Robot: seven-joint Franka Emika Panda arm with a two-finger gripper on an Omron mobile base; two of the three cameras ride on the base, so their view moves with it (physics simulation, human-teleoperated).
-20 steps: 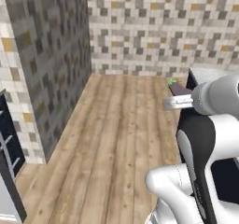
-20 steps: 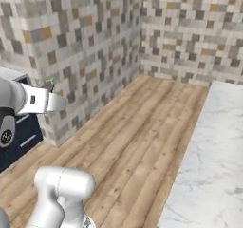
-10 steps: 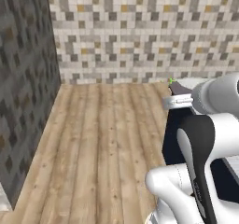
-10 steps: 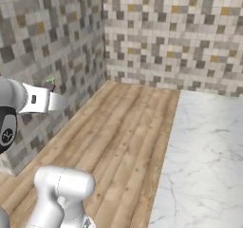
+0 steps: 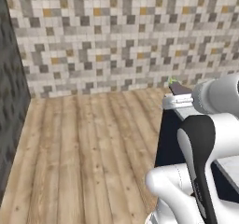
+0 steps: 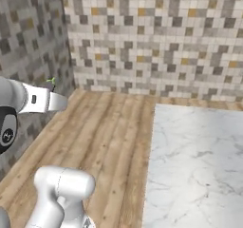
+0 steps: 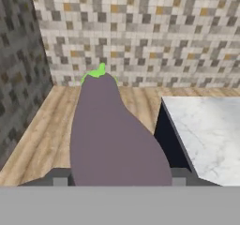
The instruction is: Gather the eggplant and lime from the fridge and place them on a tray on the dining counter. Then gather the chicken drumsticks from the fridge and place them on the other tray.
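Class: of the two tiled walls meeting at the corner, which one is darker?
The left wall, in dark grey tiles. The far wall ahead, beyond the eggplant, is pale, with beige and orange tiles mixed in.

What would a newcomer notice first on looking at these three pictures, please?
The eye goes first to the big purple eggplant with its green stem, held in the gripper and reaching forward through the middle of the hand view. Behind it stands a mosaic tile wall above a wooden floor. To the right lies a white marble counter, with no tray showing on the part in view.
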